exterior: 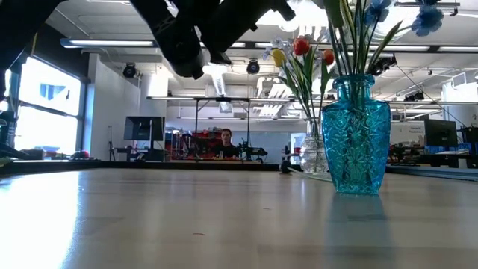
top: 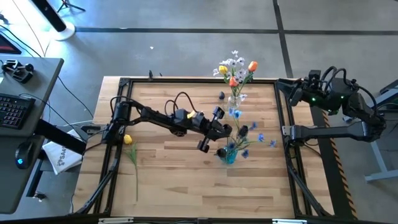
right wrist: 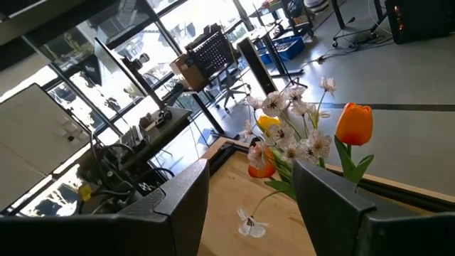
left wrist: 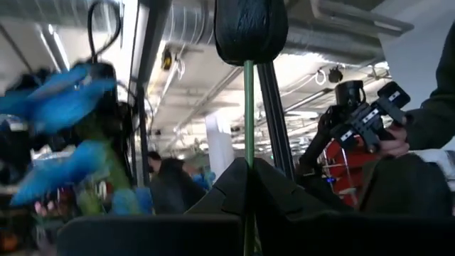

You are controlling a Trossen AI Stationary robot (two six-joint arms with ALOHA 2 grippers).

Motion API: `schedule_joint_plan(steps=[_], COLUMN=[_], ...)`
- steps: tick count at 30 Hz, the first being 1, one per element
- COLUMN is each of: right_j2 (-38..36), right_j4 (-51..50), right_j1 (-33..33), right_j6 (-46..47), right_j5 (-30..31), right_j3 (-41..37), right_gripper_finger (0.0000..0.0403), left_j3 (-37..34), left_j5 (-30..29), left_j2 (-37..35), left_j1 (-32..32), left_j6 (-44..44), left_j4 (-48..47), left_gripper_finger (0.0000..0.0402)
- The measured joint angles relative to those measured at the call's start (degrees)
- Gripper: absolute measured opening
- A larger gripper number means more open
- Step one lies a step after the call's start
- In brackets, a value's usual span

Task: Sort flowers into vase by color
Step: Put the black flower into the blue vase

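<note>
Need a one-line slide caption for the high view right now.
Left gripper holds a dark tulip over the blue vase; right gripper waits at the table's right edge.

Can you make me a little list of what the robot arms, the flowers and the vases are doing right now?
left gripper: over the table beside the blue vase, jaws shut on the stem of a dark purple tulip
right gripper: waiting at the table's right edge, jaws open, holding nothing
blue vase: upright, holds blue flowers
clear vase: upright, farther back, holds yellow, red-orange and white flowers
yellow tulip: lying flat on the table near the left edge
loose dark tulip: lies on the table near the clear vase
</note>
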Motion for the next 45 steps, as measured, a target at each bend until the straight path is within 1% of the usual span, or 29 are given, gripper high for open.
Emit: schedule_joint_plan(steps=[4,5,8,10,12,15,19,22,26,30,35,41,43,45], right_j2=[0.0,0.0,0.0,0.0,0.0,0.0,0.0,0.0,0.0,0.0,0.0,0.0,0.0,0.0], right_j4=[0.0,0.0,0.0,0.0,0.0,0.0,-0.6,-0.9,-0.9,-0.9,-0.9,-0.9,-0.9,-0.9], right_j1=[0.0,0.0,0.0,0.0,0.0,0.0,0.0,0.0,0.0,0.0,0.0,0.0,0.0,0.0], right_j6=[0.0,0.0,-0.1,-0.1,-0.1,-0.2,-0.4,-1.7,-3.1,-4.5,-6.1,-6.7,-6.7,-6.7], right_j5=[0.0,0.0,0.0,0.0,0.0,0.0,0.0,0.0,0.0,0.1,0.1,0.1,0.1,0.1], right_j3=[0.0,0.0,0.0,0.0,0.0,0.0,0.0,0.0,0.0,0.0,0.0,0.0,0.0,0.0], right_gripper_finger=[0.0199,0.0199,0.0199,0.0199,0.0199,0.0199,0.0199,0.0199,0.0199,0.0199,0.0199,0.0199,0.0199,0.0199], left_j3=[0.0,0.0,0.0,0.0,0.0,0.0,0.0,0.0,0.0,0.1,0.1,0.1,0.1,0.1], left_j5=[0.4,1.3,7.8,9.0,9.1,9.4,9.3,9.1,9.1,9.1,9.1,8.8,7.2,5.1], left_j2=[0.0,0.0,0.0,-0.3,-1.3,-4.0,-8.4,-12.0,-16.5,-19.3,-21.0,-20.9,-20.9,-20.9], left_j1=[0.5,0.7,1.2,1.2,1.5,2.1,2.9,3.6,4.7,5.3,5.3,4.9,4.4,4.3], left_j6=[-4.9,-5.7,-4.9,-5.0,-6.2,-5.6,-0.8,3.0,6.2,9.5,14.9,14.8,14.7,11.7], left_j4=[-3.3,-4.1,-4.9,-5.4,-8.7,-19.3,-35.9,-46.7,-56.9,-61.5,-62.9,-62.7,-62.4,-62.7], left_gripper_finger=[0.0011,0.0015,0.0026,0.0029,0.0029,0.0027,0.0024,0.0024,0.0024,0.0024,0.0024,0.0024,0.0024,0.0026])
